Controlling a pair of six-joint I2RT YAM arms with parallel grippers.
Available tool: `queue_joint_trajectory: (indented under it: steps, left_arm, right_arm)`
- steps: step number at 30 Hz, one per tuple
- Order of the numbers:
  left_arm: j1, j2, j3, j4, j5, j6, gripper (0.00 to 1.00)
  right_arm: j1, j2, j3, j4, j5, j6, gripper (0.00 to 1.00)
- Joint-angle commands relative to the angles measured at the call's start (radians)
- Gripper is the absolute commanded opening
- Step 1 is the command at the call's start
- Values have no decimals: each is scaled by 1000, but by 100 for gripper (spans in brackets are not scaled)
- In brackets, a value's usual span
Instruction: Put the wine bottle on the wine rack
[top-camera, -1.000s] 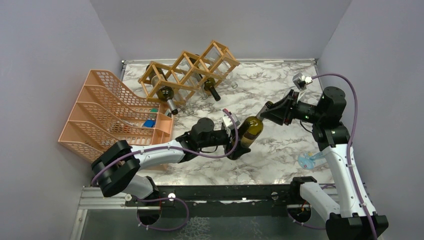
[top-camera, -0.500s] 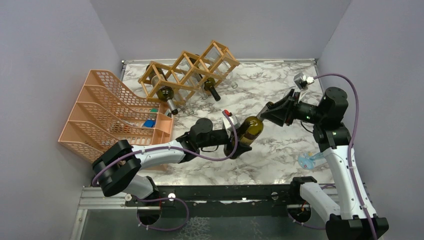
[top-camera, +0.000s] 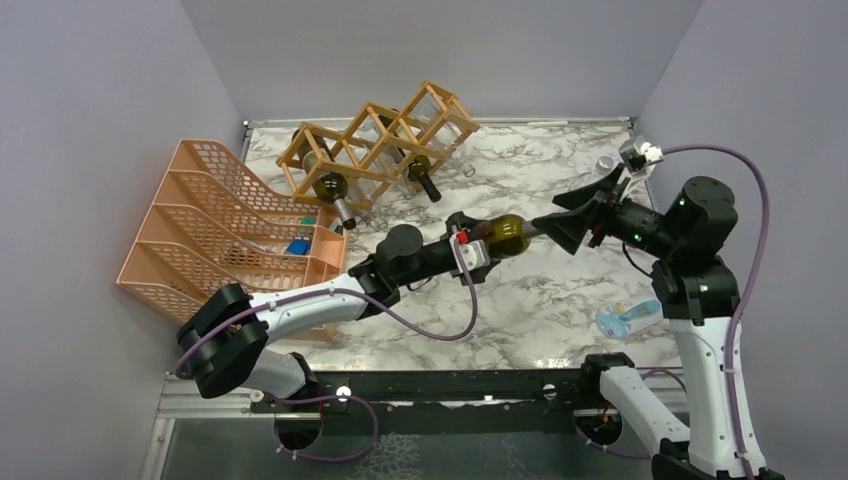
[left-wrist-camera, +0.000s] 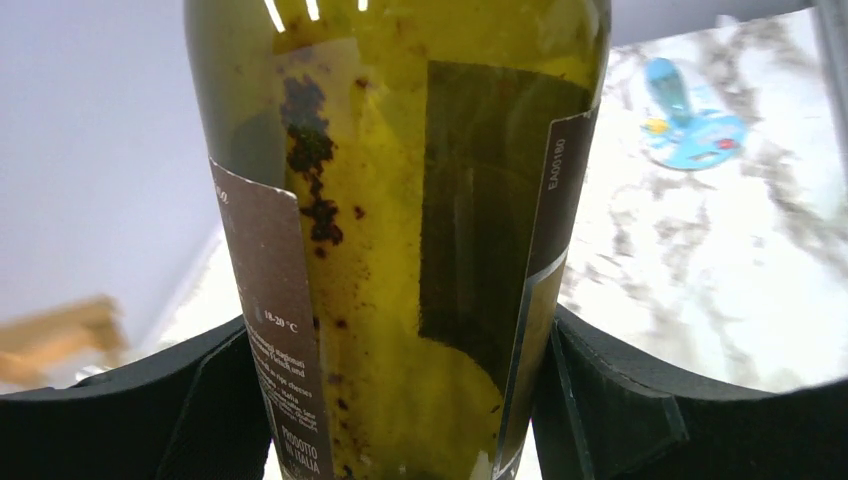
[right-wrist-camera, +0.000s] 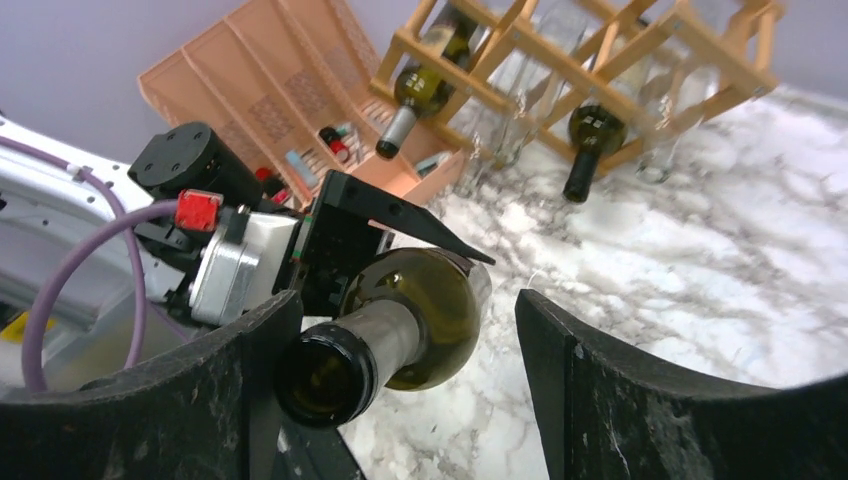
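A green wine bottle (top-camera: 503, 233) with a brown label hangs above the marble table, lying roughly level with its neck pointing right. My left gripper (top-camera: 478, 243) is shut on its body; in the left wrist view both black pads press the glass (left-wrist-camera: 400, 200). My right gripper (top-camera: 562, 218) stands open just right of the bottle. In the right wrist view the open neck (right-wrist-camera: 345, 360) sits between the fingers (right-wrist-camera: 590, 390), close to the left one, and the jaws do not clamp it. The tan wooden wine rack (top-camera: 385, 135) stands at the back left.
Two bottles (top-camera: 330, 188) (top-camera: 420, 172) lie in the rack's cells, necks toward me. A salmon-pink mesh organizer (top-camera: 215, 225) stands against the left wall with small items in it. A light blue object (top-camera: 628, 318) lies on the table near the right arm's base.
The right gripper opened, let go of the neck and rose a little. The left gripper closed on the bottle's body, raised it and tipped it toward level.
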Motion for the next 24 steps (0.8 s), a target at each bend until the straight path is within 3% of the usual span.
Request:
queue_joint_trajectory:
  steps: [1, 8, 18, 24]
  left_arm:
    - [6, -62, 149, 90, -49, 366, 0]
    - [31, -24, 337, -112, 11, 673, 0]
    - [43, 49, 441, -310, -148, 1217, 0]
    - [59, 59, 465, -325, -161, 1395, 0]
  right_arm:
    - [4, -41, 141, -87, 160, 14, 80]
    - [4, -64, 295, -151, 243, 34, 80]
    - [4, -48, 227, -203, 249, -49, 80]
    - [4, -22, 154, -234, 199, -97, 80]
